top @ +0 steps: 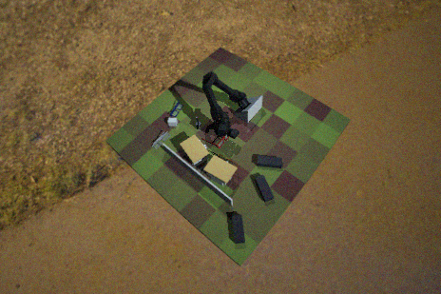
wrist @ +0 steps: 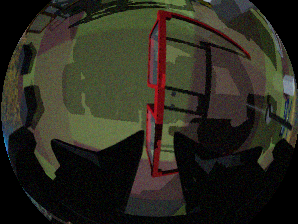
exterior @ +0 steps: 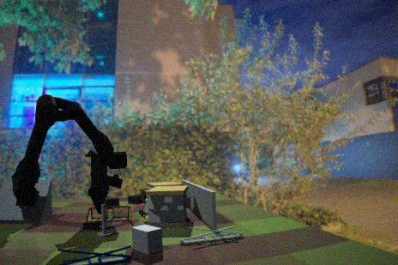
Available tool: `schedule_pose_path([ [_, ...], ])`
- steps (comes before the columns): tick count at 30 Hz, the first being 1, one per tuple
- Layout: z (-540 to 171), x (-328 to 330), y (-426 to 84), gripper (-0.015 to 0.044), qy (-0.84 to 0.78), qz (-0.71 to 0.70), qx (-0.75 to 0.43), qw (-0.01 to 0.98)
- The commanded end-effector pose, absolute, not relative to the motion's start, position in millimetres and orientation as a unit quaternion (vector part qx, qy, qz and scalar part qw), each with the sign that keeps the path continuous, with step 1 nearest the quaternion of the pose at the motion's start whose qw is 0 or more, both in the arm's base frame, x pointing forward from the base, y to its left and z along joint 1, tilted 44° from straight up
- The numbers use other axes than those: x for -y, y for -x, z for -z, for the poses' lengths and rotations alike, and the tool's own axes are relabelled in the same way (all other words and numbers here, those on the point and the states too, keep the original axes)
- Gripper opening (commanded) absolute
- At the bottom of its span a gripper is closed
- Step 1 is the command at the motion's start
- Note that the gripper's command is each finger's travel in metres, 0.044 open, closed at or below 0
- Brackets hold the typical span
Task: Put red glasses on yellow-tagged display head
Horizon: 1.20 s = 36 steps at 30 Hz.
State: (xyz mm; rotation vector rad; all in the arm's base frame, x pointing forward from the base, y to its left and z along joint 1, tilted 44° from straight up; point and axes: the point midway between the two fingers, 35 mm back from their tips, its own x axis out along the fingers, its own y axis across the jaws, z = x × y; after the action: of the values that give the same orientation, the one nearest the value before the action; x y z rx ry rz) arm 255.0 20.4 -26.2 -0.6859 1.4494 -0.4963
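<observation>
The red glasses [top: 226,138] [exterior: 122,207] [wrist: 161,90] are low over the mat, with their front running lengthwise in the wrist view and the temples extending right. My gripper [exterior: 99,212] [wrist: 159,135] is partly open and points down at them. Its fingertips stand on either side of one end of the front, with gaps showing. Two display heads with flat tan tops, one [top: 194,148] and another [top: 220,168], stand side by side beyond the glasses. In the exterior view the nearer head [exterior: 167,213] overlaps the other. I cannot make out a yellow tag.
A long low wall [top: 197,172] [exterior: 206,202] runs behind the heads. A white cube [top: 172,122] [exterior: 147,238], blue glasses [top: 176,107] [exterior: 100,259], grey glasses [top: 159,138] [exterior: 212,237] and a thin post [exterior: 104,221] stand or lie around. Several black blocks [top: 269,161] lie on the other side.
</observation>
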Motion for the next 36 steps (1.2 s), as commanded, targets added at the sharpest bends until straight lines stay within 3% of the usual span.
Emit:
schedule_pose_path([
  [1,29.3,-16.8,-253.3,0.014,0.31,0.22,-0.644,0.664],
  [23,27.2,-19.4,-254.7,0.0,0.304,0.22,-0.643,0.667],
  [36,2.2,-47.6,-255.0,0.0,0.305,0.217,-0.644,0.667],
])
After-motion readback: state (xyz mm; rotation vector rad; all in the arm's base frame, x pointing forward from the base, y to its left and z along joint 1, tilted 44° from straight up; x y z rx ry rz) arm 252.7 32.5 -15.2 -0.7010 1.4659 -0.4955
